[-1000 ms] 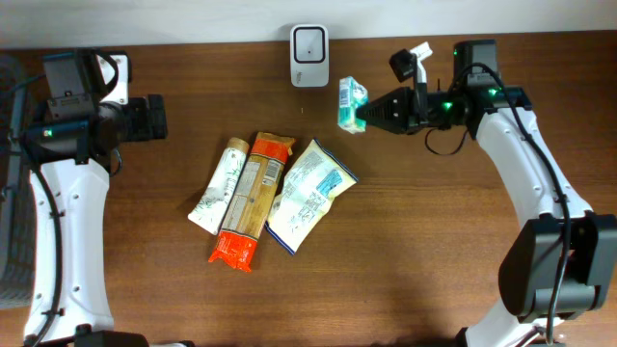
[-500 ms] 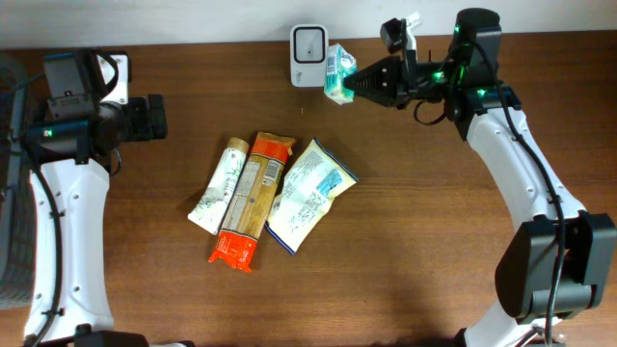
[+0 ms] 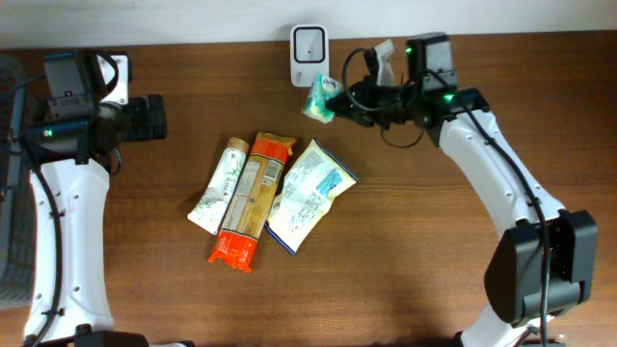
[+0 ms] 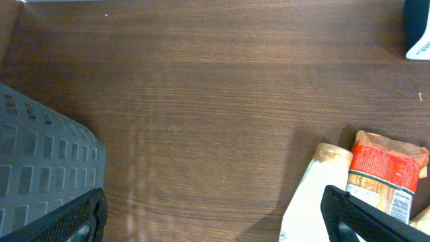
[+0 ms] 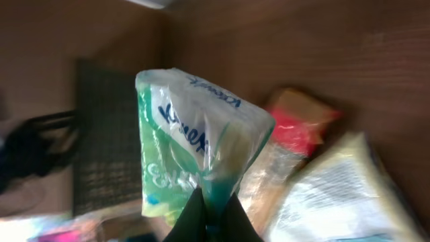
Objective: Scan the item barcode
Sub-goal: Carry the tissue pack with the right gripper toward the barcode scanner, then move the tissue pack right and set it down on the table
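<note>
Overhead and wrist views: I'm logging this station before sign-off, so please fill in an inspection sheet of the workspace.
Surface: brown wooden table, no spills seen.
Job's things: green and white tissue pack held just below and right of the white scanner at the back edge.
Clutter: cream tube, orange-red packet and white and blue pouch lying side by side mid-table, edges overlapping.
Grippers: right gripper shut on the tissue pack; left gripper open, holding nothing.
Cables: black cable looping under the right wrist.
Surroundings: grey basket at the left edge.
</note>
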Motion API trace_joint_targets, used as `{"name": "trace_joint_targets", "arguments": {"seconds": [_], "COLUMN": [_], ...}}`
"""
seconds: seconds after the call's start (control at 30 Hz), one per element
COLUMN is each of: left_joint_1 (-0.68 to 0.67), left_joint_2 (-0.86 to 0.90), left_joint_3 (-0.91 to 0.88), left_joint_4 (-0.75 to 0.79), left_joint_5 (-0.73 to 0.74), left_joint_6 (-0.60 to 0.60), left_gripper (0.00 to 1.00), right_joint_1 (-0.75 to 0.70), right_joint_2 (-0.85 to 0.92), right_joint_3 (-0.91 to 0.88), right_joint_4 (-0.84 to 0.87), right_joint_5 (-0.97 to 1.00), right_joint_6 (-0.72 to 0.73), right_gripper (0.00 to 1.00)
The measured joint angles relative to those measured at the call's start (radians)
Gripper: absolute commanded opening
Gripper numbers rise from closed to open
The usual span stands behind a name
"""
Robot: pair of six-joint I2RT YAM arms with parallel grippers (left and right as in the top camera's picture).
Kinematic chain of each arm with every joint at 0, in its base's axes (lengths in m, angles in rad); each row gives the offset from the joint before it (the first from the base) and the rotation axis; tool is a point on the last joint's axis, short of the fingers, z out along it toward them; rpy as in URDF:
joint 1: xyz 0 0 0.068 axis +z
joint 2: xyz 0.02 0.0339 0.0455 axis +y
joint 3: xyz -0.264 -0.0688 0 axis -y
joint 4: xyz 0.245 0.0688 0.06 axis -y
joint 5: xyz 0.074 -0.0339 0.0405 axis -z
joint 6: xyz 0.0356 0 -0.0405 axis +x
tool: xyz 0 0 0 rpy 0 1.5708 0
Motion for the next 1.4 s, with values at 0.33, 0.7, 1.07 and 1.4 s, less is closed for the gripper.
{"name": "trace_joint_targets", "arguments": {"seconds": [0.33,0.7,1.07,1.4], "left_joint_1": [0.0,0.0,0.0,0.0], "left_joint_2": [0.0,0.0,0.0,0.0], "left_joint_3": [0.0,0.0,0.0,0.0], "left_joint_4": [0.0,0.0,0.0,0.0], "left_joint_5": [0.0,-0.003,-0.003,-0.003], "left_joint_6": [0.0,0.0,0.0,0.0], "left_gripper": [0.99,0.99,0.99,0.99], "right_joint_1": [0.192,0.228,0.229,0.229], "right_joint_2": [0.072,0.555,0.613,0.649], "right_joint_3": [0.478,0.474,0.474,0.474], "right_joint_4": [-0.043,0.5,0.661,0.693], "right_joint_5": [1.027,1.282,1.186,1.188], "right_joint_6": [-0.511,-1.627,-1.762,-1.762], "right_gripper": [0.04,0.04,0.04,0.04]}}
